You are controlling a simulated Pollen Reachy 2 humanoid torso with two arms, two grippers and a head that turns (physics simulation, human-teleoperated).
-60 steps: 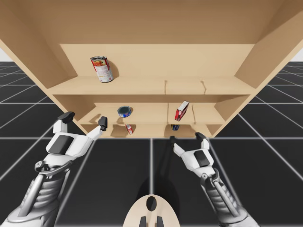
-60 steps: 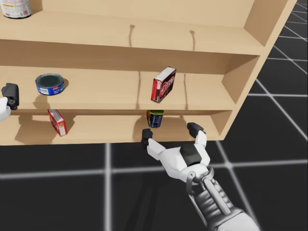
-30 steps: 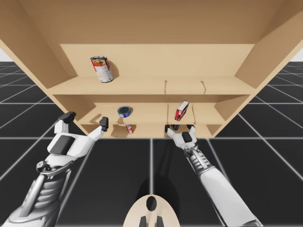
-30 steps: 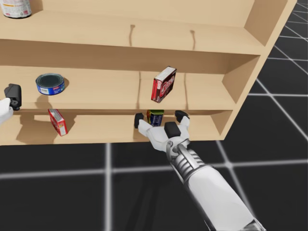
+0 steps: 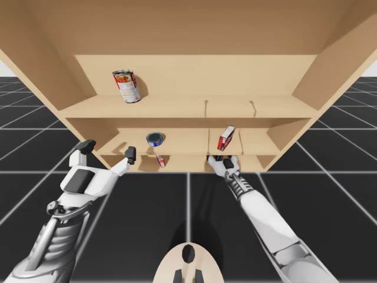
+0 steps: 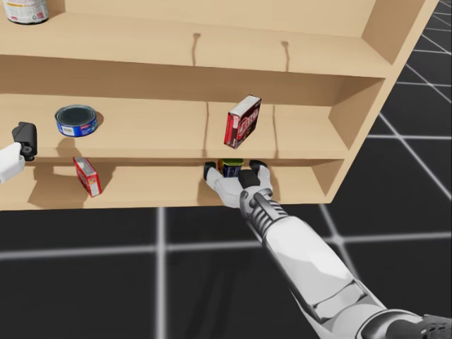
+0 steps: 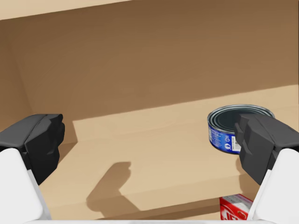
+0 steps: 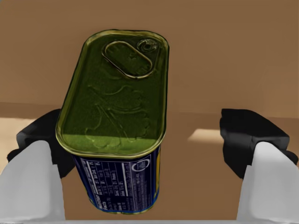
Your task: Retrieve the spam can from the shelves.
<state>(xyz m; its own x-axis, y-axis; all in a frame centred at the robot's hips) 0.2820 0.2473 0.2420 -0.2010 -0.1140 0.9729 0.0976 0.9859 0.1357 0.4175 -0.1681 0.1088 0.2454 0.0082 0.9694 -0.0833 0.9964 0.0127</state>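
Above the blue can (image 6: pixel 229 168), tilted red box (image 6: pixel 242 121)

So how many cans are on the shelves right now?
3. A tall red can on the top shelf, a flat blue can on the middle shelf, and a blue rectangular can on the bottom shelf between my right hand's open fingers. Others could be hidden.

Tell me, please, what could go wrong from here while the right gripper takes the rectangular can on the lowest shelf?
1. The rectangular can sits off-centre in my open right gripper, near one finger and with a clear gap to the other. Closing may push or tip it.
2. The shelf board runs low above the can, so lifting the can before pulling it out may strike the board.
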